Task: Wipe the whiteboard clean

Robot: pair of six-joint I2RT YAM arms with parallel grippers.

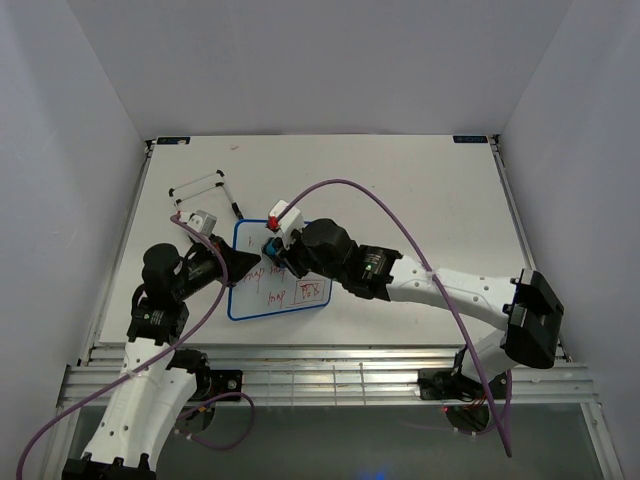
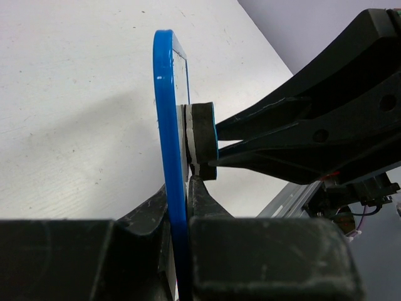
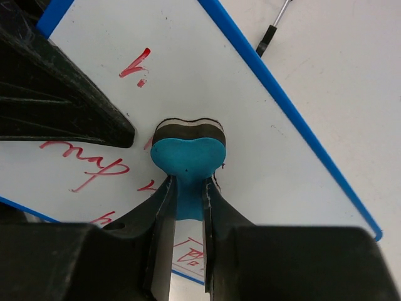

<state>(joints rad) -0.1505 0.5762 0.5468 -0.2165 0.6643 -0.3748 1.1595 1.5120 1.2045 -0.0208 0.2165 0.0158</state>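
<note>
Whiteboard (image 1: pixel 285 295) (red-scribbled) against a scuffed white tabletop (image 1: pixel 420 190), plain white walls (image 1: pixel 300 60) around.

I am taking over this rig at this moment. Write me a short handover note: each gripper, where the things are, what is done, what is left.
The left gripper: jaws shut on the blue edge of the whiteboard, bracing it.
The right gripper: jaws shut on the blue eraser, with its dark pad pressed on the board face.
Done: the area beside the eraser is wiped white.
Left: the red writing, a boxed word near the jaws and a small stroke beyond the eraser.
</note>
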